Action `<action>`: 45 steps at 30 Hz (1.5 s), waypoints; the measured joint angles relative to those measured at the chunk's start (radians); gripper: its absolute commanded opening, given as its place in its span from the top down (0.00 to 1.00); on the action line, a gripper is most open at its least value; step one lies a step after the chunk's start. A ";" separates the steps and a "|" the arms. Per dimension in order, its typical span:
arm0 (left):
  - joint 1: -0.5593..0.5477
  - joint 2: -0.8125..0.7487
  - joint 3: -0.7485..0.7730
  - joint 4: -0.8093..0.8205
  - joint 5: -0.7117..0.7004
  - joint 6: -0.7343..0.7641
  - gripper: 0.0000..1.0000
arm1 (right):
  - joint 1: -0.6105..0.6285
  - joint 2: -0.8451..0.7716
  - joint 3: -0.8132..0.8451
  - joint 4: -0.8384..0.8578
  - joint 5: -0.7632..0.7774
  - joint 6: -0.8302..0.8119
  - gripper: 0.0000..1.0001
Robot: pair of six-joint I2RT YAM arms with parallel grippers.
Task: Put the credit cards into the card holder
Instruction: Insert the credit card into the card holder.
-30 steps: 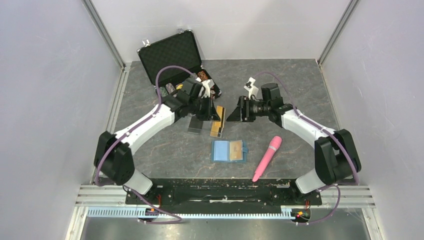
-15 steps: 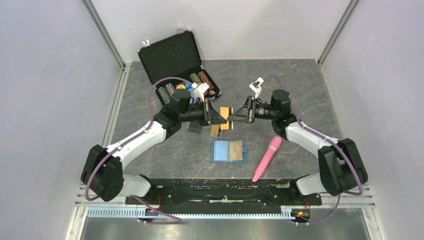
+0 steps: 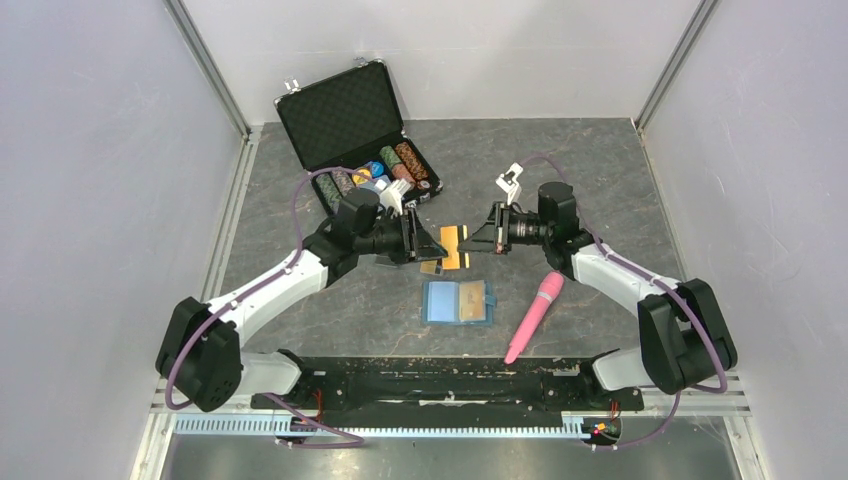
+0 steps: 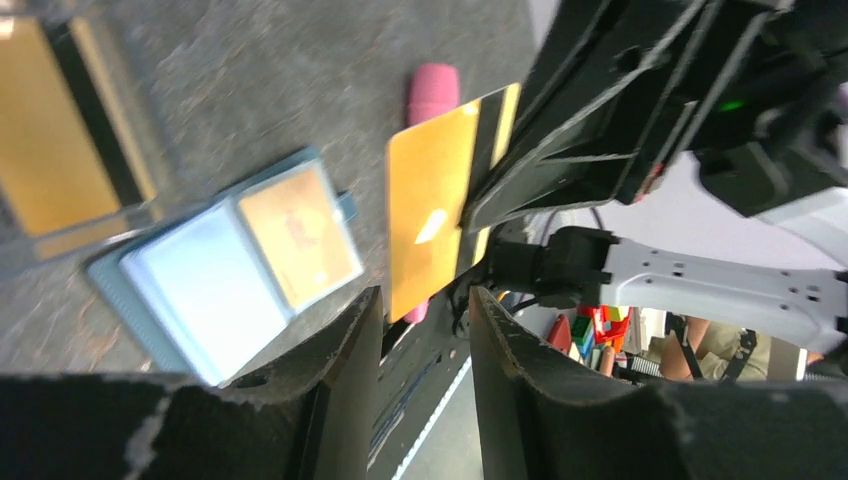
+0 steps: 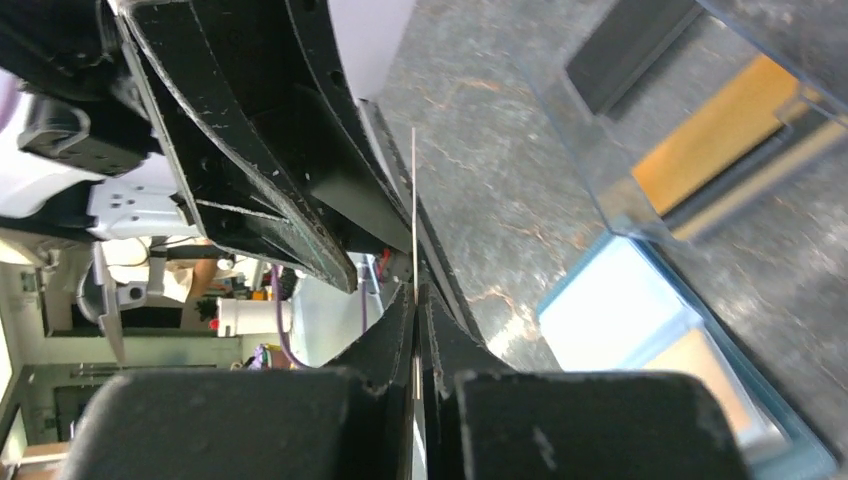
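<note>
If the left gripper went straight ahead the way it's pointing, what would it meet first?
Most likely the thin gold-orange plastic card held by the right gripper, which stands just ahead of the open left gripper; the exact gap is unclear.

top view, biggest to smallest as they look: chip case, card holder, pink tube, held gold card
1. chip case
2. card holder and pink tube, too alike to split
3. gold card

Teal folding card holder [image 3: 458, 301] ctr; pink plastic cylinder [image 3: 534, 316] just R. Gold plastic credit card [image 3: 455, 245] behind holder, black chip briefcase [image 3: 350, 110] rear-L.
</note>
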 measured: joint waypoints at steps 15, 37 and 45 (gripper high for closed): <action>-0.040 0.192 -0.009 -0.361 -0.190 0.130 0.91 | 0.000 0.013 0.028 -0.507 0.205 -0.344 1.00; -0.056 0.589 0.416 -0.418 -0.315 0.146 0.82 | 0.000 0.052 0.047 -0.657 0.272 -0.459 1.00; -0.070 0.489 0.240 -0.453 -0.362 0.155 0.78 | 0.000 0.054 0.047 -0.662 0.277 -0.447 1.00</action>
